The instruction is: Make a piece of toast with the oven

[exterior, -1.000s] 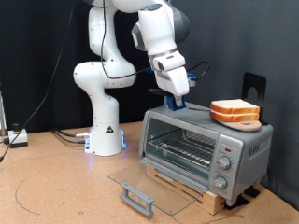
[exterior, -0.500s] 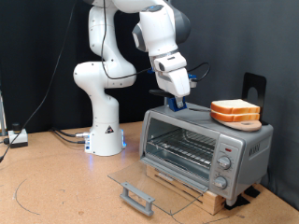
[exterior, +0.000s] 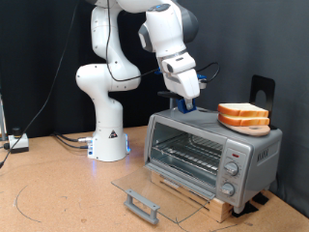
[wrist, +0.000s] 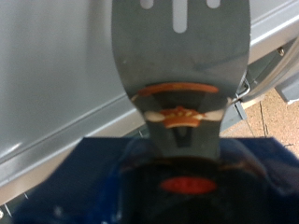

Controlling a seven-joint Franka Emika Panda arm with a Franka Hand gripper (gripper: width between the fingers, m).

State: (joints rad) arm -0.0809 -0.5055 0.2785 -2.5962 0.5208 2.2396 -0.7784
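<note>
With the toaster oven [exterior: 212, 153] as the landmark: well off to its left in the exterior view stands the white base of the arm [exterior: 106, 106], beside a tangle of cables [exterior: 70, 141] on the brown table [exterior: 58, 193]. The oven's glass door [exterior: 154, 188] is dropped fully open, lying flat in front of it, with the wire rack [exterior: 193, 155] bare inside. Above the oven's top, towards its left end, hangs the gripper [exterior: 188, 104]. Its fingers are closed on the black handle [wrist: 177, 177] of a metal spatula [wrist: 182, 56], whose slotted blade reaches out over the silver oven roof. Further right, on the oven's top near the knob panel [exterior: 232, 166], the two slices of toast [exterior: 243, 116] sit stacked.
</note>
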